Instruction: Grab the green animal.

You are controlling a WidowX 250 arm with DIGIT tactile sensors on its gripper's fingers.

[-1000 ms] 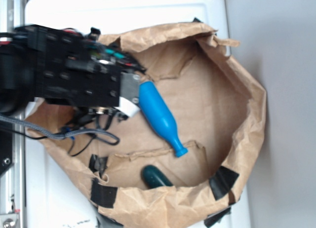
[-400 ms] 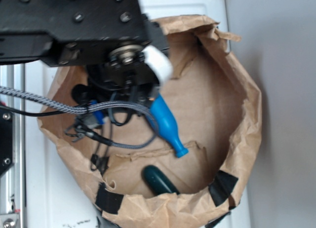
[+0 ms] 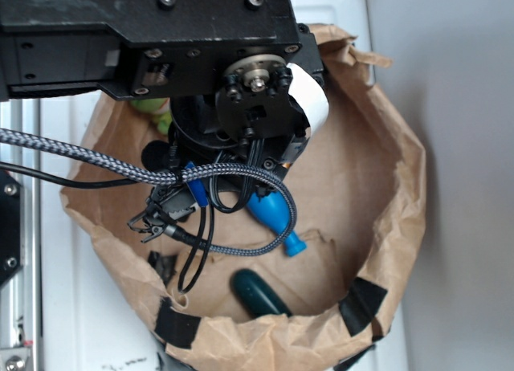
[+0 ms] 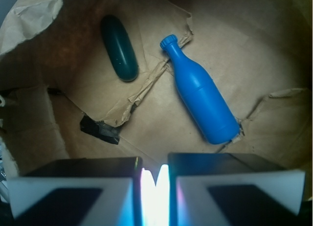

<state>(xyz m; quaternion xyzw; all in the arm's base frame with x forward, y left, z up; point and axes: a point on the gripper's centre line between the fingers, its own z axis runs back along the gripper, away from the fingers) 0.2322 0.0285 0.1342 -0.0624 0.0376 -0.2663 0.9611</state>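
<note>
While the arm hangs over the brown paper basin [image 3: 401, 186], the green animal [image 3: 152, 108] peeks out at the basin's far-left edge — mostly hidden. The claw [image 4: 155, 179] looks clenched with nothing between its pads, above the blue bottle [image 4: 200, 91].

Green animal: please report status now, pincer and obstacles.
Pincer nearly shut, holding nothing. Green animal mostly hidden under arm, not grabbed. Blue bottle and dark green oblong lie apart below.
</note>
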